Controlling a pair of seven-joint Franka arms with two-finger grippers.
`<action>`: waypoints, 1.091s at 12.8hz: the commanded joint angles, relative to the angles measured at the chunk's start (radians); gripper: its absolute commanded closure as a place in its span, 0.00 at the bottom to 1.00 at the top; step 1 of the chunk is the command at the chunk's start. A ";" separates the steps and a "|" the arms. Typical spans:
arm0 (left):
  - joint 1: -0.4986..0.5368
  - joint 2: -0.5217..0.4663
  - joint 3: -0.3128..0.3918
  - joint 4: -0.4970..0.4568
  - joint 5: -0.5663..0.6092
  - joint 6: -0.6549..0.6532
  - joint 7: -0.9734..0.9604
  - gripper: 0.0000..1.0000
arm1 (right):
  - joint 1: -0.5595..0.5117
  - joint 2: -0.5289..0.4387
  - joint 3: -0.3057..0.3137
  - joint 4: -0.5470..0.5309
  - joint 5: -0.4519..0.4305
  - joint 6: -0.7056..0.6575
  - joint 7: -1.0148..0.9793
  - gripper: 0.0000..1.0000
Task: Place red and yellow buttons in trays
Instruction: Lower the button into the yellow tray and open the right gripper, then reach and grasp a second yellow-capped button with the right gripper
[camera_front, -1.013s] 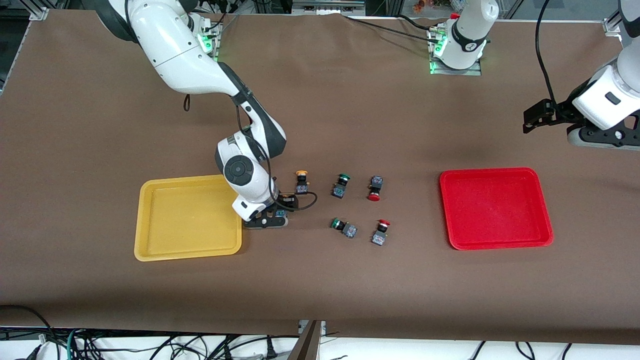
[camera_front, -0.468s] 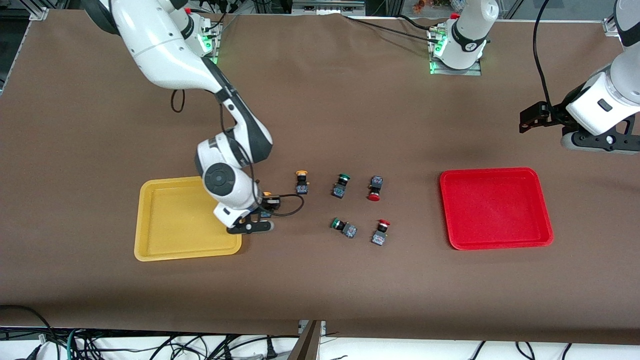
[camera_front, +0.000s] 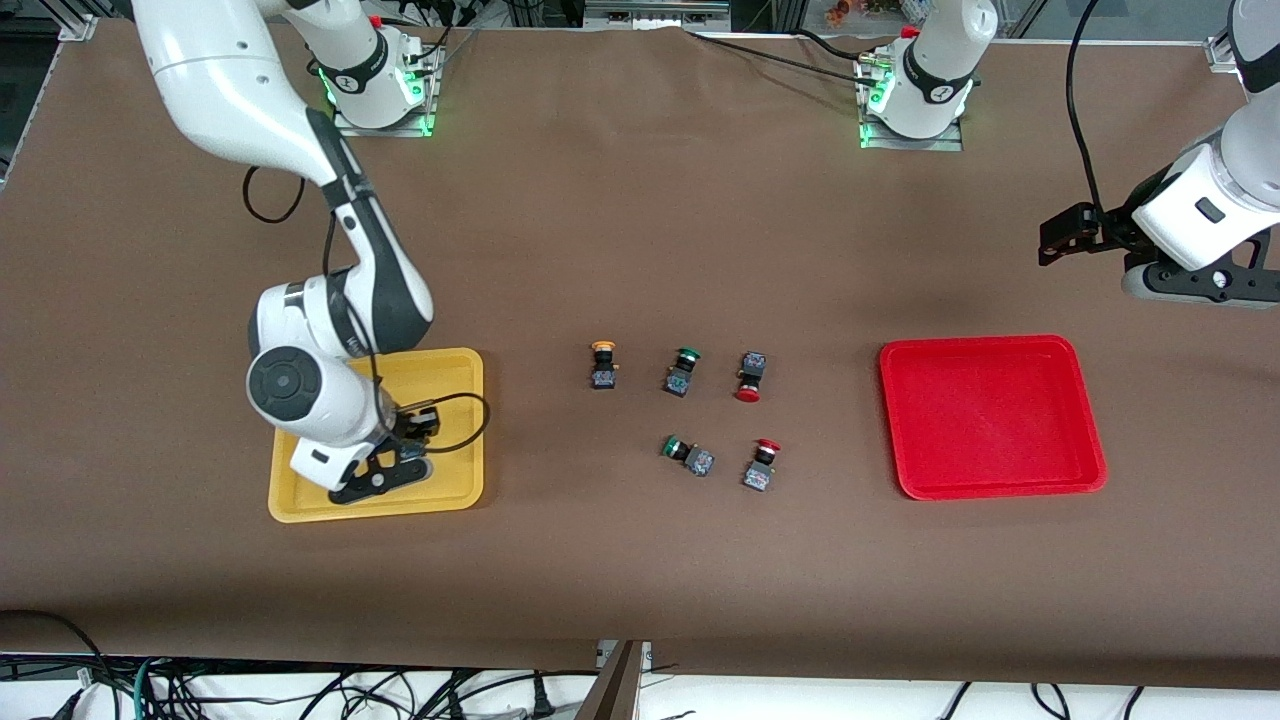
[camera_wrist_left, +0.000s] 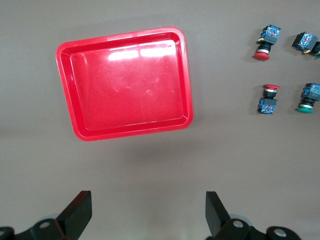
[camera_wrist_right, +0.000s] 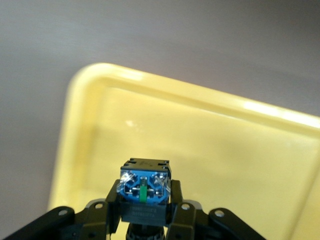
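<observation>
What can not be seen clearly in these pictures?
- Held button's cap colour: right wrist view shows only its blue-and-black underside; the jaws cover the cap.
- Same button, front view: hidden by the right gripper.
- Left gripper: wrist view's edge cuts it off.
- Switch markings: too small.

robot lab, bolted arm bases (camera_front: 378, 75), cables (camera_front: 300, 690)
</observation>
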 joint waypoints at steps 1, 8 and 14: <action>0.004 0.002 -0.003 0.013 -0.015 -0.016 -0.007 0.00 | -0.045 0.037 0.011 -0.024 -0.005 0.083 -0.038 0.47; 0.004 0.000 -0.003 0.013 -0.015 -0.016 -0.007 0.00 | 0.099 -0.006 0.037 0.106 0.094 -0.198 0.324 0.00; 0.004 0.000 -0.003 0.013 -0.015 -0.016 -0.007 0.00 | 0.321 0.062 0.062 0.020 0.157 0.038 0.730 0.00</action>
